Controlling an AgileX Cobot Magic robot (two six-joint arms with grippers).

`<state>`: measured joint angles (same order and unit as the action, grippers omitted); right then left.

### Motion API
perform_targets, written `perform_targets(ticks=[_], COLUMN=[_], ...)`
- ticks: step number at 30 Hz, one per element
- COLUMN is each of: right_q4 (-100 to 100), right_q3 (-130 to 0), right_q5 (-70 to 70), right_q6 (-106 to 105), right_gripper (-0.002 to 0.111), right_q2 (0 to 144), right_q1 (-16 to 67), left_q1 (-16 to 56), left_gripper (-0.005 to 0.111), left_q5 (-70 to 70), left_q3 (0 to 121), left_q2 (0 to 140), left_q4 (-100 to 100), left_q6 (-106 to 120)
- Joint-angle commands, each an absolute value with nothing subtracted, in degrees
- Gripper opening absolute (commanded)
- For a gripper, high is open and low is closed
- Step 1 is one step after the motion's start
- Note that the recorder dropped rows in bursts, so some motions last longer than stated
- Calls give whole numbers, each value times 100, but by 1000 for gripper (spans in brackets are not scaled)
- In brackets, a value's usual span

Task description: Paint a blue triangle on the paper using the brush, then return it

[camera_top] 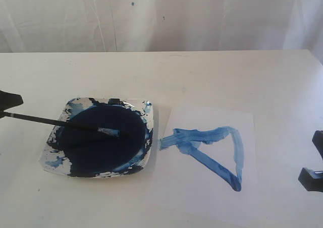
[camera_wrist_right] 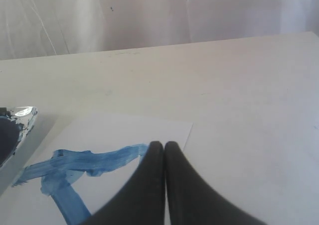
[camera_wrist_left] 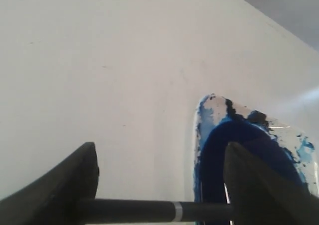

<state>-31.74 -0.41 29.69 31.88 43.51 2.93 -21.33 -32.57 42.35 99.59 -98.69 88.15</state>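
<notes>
The brush point(camera_top: 55, 122) lies with its blue-stained tip point(camera_top: 113, 132) in the navy paint pool of the dish point(camera_top: 58, 160). Its black handle reaches left over the rim to my left gripper point(camera_top: 6, 107). In the left wrist view that gripper point(camera_wrist_left: 159, 153) is open, and the handle point(camera_wrist_left: 139, 211) runs across the gap from one finger to the other. The blue triangle point(camera_top: 202, 135) sits on the paper point(camera_top: 202, 187) right of the dish. My right gripper point(camera_top: 313, 160) is at the right edge, off the paper. It point(camera_wrist_right: 160, 145) is shut on nothing, with the triangle point(camera_wrist_right: 94, 160) to its left.
The paint-smeared white dish point(camera_wrist_left: 209, 110) holds a dark navy pool point(camera_top: 101, 142). A white curtain point(camera_top: 161, 16) hangs behind the table. One stroke of the triangle runs off the paper's left edge toward the dish.
</notes>
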Motion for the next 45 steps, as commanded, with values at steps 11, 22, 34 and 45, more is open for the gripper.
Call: perform_targets(ticks=[11,22,34,45], right_q4=[-3150,-3150,-3150,-3150], right_q3=[0,0,0,0], right_q5=[2958,2958,3850,4051], right_q6=[3179,3179,2669,2633], right_gripper=[0,0,0,0], right_q2=[4315,4315,4315,4315], right_q1=[285,285,285,285], left_q1=[-2134,-2134,-2134,-2134], left_gripper=[73,61,0,0], left_q5=[-2118,-2193,-3174,-4657], left_q3=[4472,4758,4858,4008], left_q2=[9931,9556,7359,5163], left_q4=[-9995,-9995,-9933,-9995], left_q6=[9163,9542,9558,9152])
